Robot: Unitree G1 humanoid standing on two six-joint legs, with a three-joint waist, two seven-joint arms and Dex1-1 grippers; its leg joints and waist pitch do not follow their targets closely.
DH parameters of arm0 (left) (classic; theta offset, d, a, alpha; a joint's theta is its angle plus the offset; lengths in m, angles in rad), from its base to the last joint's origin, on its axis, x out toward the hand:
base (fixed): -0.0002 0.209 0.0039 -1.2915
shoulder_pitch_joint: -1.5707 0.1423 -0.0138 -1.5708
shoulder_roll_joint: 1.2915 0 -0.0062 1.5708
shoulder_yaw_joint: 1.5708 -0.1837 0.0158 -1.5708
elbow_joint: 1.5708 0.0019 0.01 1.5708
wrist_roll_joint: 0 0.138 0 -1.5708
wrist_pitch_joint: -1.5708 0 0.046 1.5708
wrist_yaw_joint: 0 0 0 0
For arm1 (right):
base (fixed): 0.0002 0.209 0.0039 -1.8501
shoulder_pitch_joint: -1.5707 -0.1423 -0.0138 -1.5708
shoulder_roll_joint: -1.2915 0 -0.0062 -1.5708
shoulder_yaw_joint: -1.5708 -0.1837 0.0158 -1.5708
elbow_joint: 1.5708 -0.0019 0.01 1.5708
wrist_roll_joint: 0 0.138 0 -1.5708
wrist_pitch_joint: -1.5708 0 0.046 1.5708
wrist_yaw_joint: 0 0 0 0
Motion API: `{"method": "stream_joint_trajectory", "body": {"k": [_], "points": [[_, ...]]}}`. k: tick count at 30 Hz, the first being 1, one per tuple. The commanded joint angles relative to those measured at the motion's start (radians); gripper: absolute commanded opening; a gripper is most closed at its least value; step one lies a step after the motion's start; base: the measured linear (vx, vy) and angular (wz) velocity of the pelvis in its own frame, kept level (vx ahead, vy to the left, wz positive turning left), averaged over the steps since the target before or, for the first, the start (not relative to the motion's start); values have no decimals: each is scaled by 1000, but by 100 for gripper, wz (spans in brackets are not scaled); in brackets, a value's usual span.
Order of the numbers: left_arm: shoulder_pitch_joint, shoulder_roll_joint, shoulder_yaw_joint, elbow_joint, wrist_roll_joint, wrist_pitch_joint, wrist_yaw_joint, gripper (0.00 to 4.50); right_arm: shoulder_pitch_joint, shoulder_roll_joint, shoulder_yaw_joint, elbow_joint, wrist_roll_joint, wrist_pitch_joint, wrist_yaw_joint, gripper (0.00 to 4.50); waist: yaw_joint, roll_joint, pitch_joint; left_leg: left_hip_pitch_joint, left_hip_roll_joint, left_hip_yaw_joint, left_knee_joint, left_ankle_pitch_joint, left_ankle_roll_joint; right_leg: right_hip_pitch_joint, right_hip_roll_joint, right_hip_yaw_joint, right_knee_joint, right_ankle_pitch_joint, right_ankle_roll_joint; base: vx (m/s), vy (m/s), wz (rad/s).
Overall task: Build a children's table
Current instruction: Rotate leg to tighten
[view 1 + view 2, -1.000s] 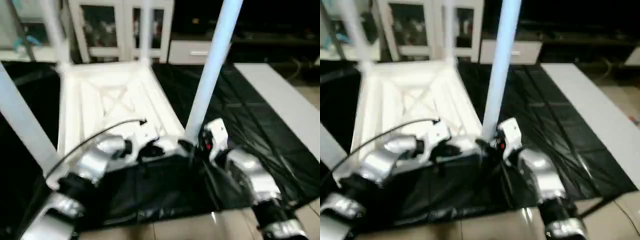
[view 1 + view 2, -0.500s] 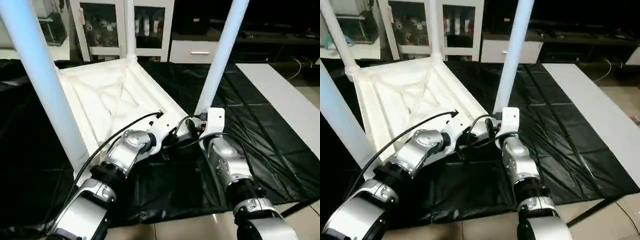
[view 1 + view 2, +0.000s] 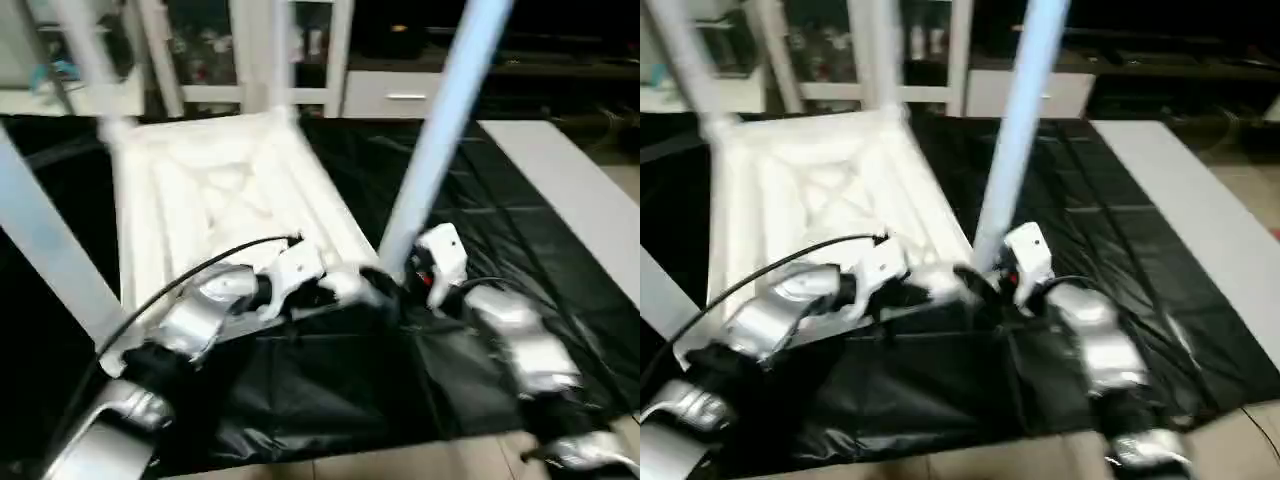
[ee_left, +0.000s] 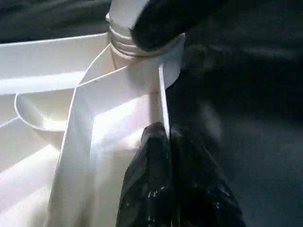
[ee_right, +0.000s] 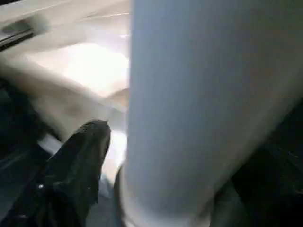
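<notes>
Your left tool (image 4: 163,142) pinches shut on the tabletop (image 3: 230,200) rim, probably to steady it upside down on the black sheet (image 3: 480,200). Your right tool (image 3: 400,285) straddles the near leg (image 3: 440,130) by its socket; whether it grips, you cannot tell.

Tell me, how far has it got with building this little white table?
Done: four long white tapered legs appear to stand in the corner sockets of the upturned white plastic table top. In hand: the left gripper pinches its rim; the right gripper sits open round the near right leg's base. Left: turning it upright.
</notes>
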Motion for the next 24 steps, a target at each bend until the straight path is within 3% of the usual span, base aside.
{"method": "stream_joint_trajectory", "body": {"k": [1,2,4,5,7,10,13,18,24], "points": [[55,54,-90,-68,-17,1,-173,0,56,-74,13,-90,68,72,148,422,-1,1,-60,11,66,-19,-68,-144,96,49,-64,53,-42,-119,-280,0,0,0],[59,61,-91,-79,-22,7,-184,0,62,-84,14,-98,75,77,164,422,8,3,-60,10,70,-22,-69,-128,98,51,-67,54,-37,-106,-277,0,0,0],[77,85,-95,-134,-40,50,-217,0,96,-138,32,-137,88,91,250,422,11,2,-58,16,71,-19,-70,-145,88,45,-63,53,-37,-117,-282,0,0,0],[80,93,-99,-144,-34,60,-218,0,105,-152,40,-144,90,94,274,422,10,0,-56,12,69,-19,-71,-152,81,46,-64,53,-39,-136,-278,0,0,0],[81,97,-101,-149,-31,62,-218,0,109,-158,43,-149,92,96,284,422,10,0,-53,14,69,-20,-73,-189,60,44,-67,54,-47,-200,-265,0,0,0],[76,88,-89,-126,-19,48,-192,0,117,-162,49,-146,84,89,295,422,9,-5,-49,17,66,-24,-76,-265,20,38,-70,56,-66,-346,-216,0,0,0],[75,88,-88,-125,-18,46,-188,0,116,-153,40,-147,94,100,289,422,9,-3,-52,15,67,-26,-76,-251,15,40,-70,56,-63,-333,-205,0,0,0],[82,95,-91,-150,-27,67,-192,0,116,-157,38,-162,105,124,307,405,9,-4,-58,11,64,-23,-71,-182,38,45,-66,54,-48,-209,-239,0,0,0],[79,89,-87,-143,-23,67,-186,0,117,-160,31,-157,111,129,318,350,9,-4,-57,11,64,-23,-70,-195,39,46,-68,54,-53,-249,-235,0,0,0]]}}
